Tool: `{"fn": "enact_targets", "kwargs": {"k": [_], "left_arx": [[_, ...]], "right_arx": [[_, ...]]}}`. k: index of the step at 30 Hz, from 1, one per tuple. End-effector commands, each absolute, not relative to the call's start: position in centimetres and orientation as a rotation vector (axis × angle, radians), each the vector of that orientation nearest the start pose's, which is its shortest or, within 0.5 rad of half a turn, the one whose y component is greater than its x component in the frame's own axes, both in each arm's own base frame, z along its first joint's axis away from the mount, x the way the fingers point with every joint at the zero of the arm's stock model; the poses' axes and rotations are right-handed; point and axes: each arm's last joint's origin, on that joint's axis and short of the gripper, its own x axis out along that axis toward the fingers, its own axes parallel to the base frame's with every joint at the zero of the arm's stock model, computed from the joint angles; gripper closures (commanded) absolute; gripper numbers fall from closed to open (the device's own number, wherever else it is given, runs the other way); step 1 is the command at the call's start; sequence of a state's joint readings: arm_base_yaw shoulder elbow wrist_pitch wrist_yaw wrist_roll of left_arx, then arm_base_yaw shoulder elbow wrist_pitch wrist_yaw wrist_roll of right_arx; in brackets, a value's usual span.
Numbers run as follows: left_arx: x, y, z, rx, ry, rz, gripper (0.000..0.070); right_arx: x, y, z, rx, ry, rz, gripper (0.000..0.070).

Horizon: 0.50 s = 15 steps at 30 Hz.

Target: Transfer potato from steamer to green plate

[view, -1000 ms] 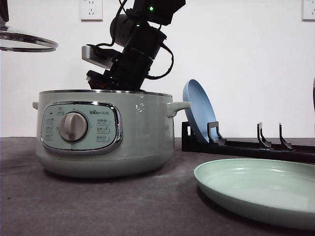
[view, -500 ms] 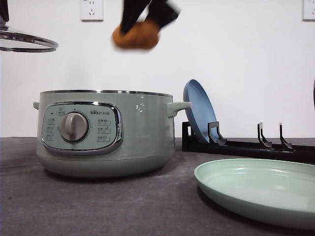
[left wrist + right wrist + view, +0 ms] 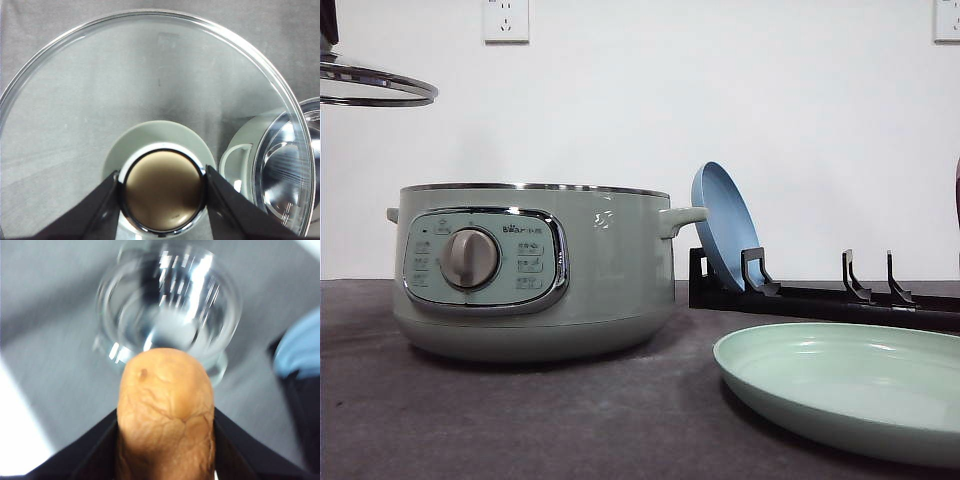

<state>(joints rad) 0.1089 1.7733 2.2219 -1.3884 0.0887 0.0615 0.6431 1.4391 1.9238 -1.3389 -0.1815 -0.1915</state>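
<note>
— Orange-brown skin, wrinkled and matte: that is the potato [image 3: 167,415], pinched between the two dark fingers of the right hand [image 3: 166,440], seen from that arm's wrist camera.

— So it is out of the steamer [image 3: 532,270]?

— By that view, yes. The pot's shiny open mouth lies blurred below and beyond the potato, well apart from it, so the potato hangs in the air above the pot rather than inside it.

— Why is the lid not on the pot?

— The left hand [image 3: 162,192] is clamped on the lid's knob [image 3: 162,195], a finger on each side, and holds the glass lid [image 3: 90,90] off to the left of the steamer. The front camera catches the lid's rim [image 3: 375,85] high at the left edge. Held there, it leaves the pot open and keeps the right arm's path free.

— And the green plate [image 3: 845,385]?

— It rests on the dark surface [image 3: 520,420] to the right of the steamer, with nothing seen in it. A blue plate [image 3: 722,225] leans in a black rack [image 3: 820,295] behind it; that one is not the target.

— What does the next move call for?

— Probably carrying the potato rightward over the green plate, lowering it close, then letting go so the rounded lump does not roll off the shallow rim.
</note>
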Motion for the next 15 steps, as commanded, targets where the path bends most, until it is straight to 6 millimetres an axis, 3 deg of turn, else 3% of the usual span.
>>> {"fn": "enact_targets", "kwargs": {"k": [1, 8, 15], "left_arx": [[31.9, 3.3, 45.9, -0.034, 0.858, -0.012, 0.0699], [31.9, 3.3, 45.9, -0.034, 0.857, -0.012, 0.0699], [31.9, 3.3, 45.9, -0.033, 0.858, -0.013, 0.0699]], "right_arx": [[17.9, 14.3, 44.4, -0.355, 0.869, 0.843, 0.0539], [16.2, 13.0, 38.1, -0.277, 0.942, 0.794, 0.0539], [16.5, 13.0, 30.5, -0.186, 0.988, 0.732, 0.0539]]}}
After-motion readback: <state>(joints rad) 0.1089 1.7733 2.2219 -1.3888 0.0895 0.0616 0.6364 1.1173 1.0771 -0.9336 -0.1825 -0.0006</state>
